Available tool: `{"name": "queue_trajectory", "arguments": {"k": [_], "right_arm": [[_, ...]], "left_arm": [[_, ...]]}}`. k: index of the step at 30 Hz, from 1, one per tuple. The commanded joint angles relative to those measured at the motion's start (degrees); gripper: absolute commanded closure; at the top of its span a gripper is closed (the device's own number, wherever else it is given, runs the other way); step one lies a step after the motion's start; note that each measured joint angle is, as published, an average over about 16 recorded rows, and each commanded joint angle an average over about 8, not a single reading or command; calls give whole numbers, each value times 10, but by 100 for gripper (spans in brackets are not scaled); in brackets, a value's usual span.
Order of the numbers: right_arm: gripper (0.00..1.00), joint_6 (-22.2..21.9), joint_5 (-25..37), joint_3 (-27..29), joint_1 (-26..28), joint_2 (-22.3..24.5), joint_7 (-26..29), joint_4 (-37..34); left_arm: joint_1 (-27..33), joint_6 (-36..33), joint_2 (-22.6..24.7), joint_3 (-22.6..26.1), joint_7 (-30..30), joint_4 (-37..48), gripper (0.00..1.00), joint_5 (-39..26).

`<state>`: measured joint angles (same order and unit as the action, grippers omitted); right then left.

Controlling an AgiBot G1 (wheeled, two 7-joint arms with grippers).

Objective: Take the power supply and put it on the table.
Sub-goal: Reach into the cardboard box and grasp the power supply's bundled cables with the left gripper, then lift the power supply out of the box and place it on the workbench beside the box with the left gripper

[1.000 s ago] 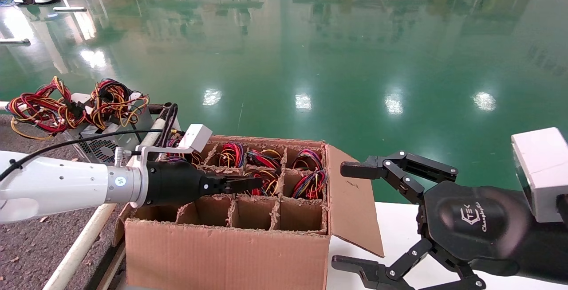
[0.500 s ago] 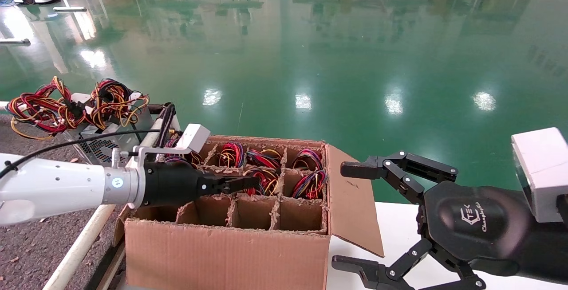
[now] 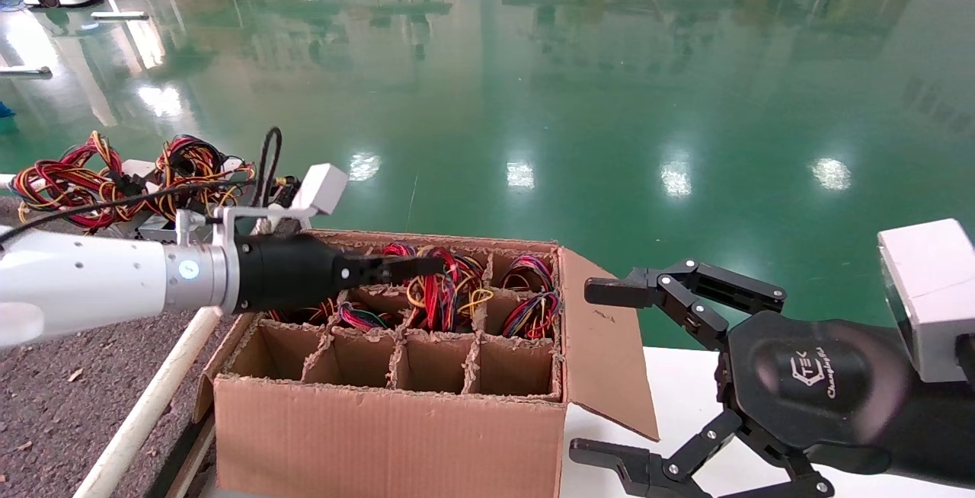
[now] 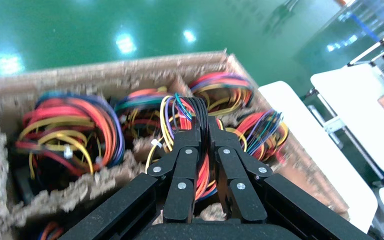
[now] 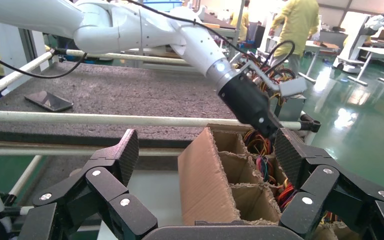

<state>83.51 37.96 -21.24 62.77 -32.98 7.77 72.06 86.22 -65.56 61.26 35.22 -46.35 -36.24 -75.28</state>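
Cardboard, brown and corrugated, forms the open carton (image 3: 388,422) with paper dividers at the centre of the head view. Above its back rows, the left gripper (image 3: 426,266) now sits higher than it did half a second ago, when its black fingertips were down among the dividers. With it a coiled bundle of red, yellow and orange wires (image 3: 445,296) has risen partly out of a middle cell. The left wrist view shows that the black fingers (image 4: 182,167) are closed tight on the wire bundle (image 4: 200,150), with the strands running up between them. The silver-grey metal body of the power supply is not visible in any view; only its wires show, pinched at the fingertips and hanging below them into the carton.

The right gripper (image 3: 609,372) hangs at the carton's right side over a smooth white tabletop (image 3: 670,376), its black jaws spread wide and holding nothing, as before.

Only the right wrist view shows the full stretch of the dark grey speckled table (image 5: 130,95) with its white tube rail (image 5: 105,119), which lies behind the carton (image 5: 207,172). The head view shows only a corner of that table (image 3: 53,407). At its far end stand other grey units (image 3: 152,228) topped with wire coils.
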Motion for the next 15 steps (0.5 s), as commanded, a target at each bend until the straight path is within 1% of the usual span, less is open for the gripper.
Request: {"name": "queue_trajectory", "arguments": {"k": [1, 8, 15], "right_arm": [[0, 0, 0, 0, 0, 0, 0, 0], [0, 0, 0, 0, 0, 0, 0, 0], [0, 0, 0, 0, 0, 0, 0, 0]], "left_arm": [[5, -1, 0, -3, -3, -1, 100, 4], [34, -16, -10, -17, -24, -8, 100, 24], [68, -17, -25, -34, -41, -10, 100, 40]]}}
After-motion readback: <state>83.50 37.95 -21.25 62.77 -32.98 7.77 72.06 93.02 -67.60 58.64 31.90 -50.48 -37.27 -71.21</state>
